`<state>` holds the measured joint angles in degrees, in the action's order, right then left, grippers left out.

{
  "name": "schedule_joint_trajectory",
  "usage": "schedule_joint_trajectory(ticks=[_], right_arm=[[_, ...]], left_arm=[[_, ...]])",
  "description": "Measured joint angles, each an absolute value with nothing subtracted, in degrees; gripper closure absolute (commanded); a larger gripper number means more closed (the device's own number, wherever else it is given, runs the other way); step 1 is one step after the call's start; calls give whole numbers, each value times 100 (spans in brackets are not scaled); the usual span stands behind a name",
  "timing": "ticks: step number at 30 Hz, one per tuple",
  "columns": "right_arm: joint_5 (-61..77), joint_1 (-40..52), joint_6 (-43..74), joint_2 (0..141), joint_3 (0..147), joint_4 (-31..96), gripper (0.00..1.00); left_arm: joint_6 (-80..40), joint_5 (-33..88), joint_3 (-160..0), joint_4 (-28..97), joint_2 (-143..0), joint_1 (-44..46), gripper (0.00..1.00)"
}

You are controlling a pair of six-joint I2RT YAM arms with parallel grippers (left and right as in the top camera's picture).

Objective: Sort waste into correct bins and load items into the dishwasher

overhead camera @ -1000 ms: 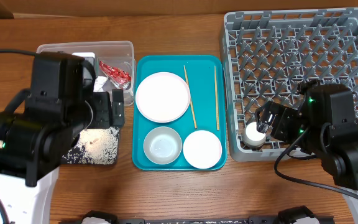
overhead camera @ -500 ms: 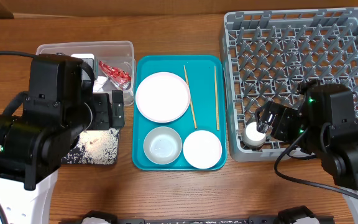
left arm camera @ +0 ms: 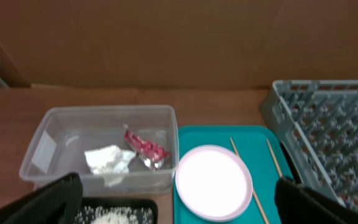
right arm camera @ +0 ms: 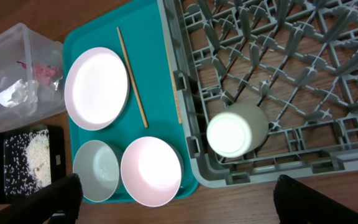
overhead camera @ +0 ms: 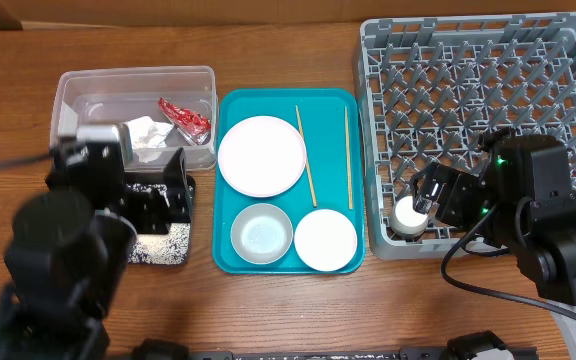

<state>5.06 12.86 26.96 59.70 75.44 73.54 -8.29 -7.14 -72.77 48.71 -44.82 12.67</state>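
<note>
Cup [right arm camera: 236,129] racked, both grippers empty.
I see the left gripper [left arm camera: 179,200] and right gripper [right arm camera: 185,198] with jaws spread wide, holding nothing. The cup sits in the grey rack [right arm camera: 291,62], in the corner beside the teal tray [right arm camera: 92,37]. The wrapper [left arm camera: 145,149] and napkin [left arm camera: 109,160] lie in the clear tub [left arm camera: 42,149].

Dish rack [overhead camera: 483,22] pegs hem in cup [overhead camera: 409,214], teal tray [overhead camera: 328,170] open above
</note>
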Motion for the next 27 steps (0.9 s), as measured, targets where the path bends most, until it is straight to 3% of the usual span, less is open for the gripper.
schedule_joint_trajectory(ticks=[12, 27], right_arm=[[506, 1286, 2696, 5977, 7544, 7358, 0], [508, 1286, 2696, 5979, 7542, 7360, 0]], left_arm=[[-725, -513, -2941, 1942, -1704, 1149, 0], [-729, -60, -119, 191, -99, 1149, 0]])
